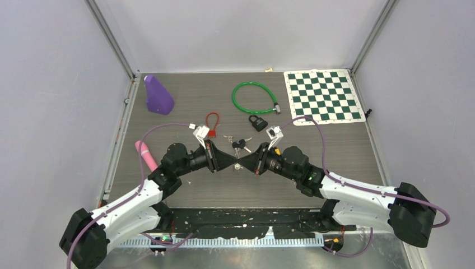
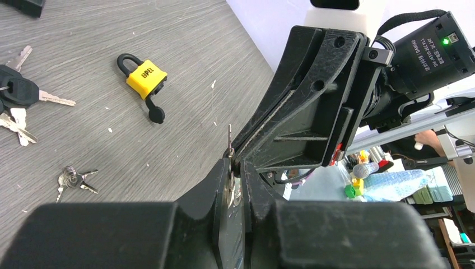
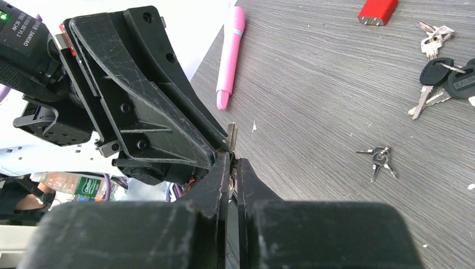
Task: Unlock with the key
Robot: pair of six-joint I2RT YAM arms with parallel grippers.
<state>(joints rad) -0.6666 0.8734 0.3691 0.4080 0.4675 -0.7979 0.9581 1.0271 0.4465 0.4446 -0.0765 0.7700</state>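
My two grippers meet tip to tip above the table's near middle. A small silver key [image 2: 229,136] stands upright between them, its blade [image 3: 231,136] poking above the fingertips. The left gripper [image 2: 237,166] has closed on the key's ring end, and the right gripper [image 3: 232,159] is shut on the same key from the opposite side. In the top view the tips [image 1: 237,166] touch. A yellow padlock [image 2: 144,78] lies on the table beyond. There is also a black padlock [image 1: 257,122] and a red padlock [image 3: 378,11].
A bunch of black-headed keys [image 1: 240,144] and a small key set [image 3: 380,159] lie near the grippers. A green cable lock [image 1: 253,96], a chessboard mat [image 1: 322,95], a purple cone-shaped block [image 1: 158,95] and a pink pen [image 1: 147,156] are spread around.
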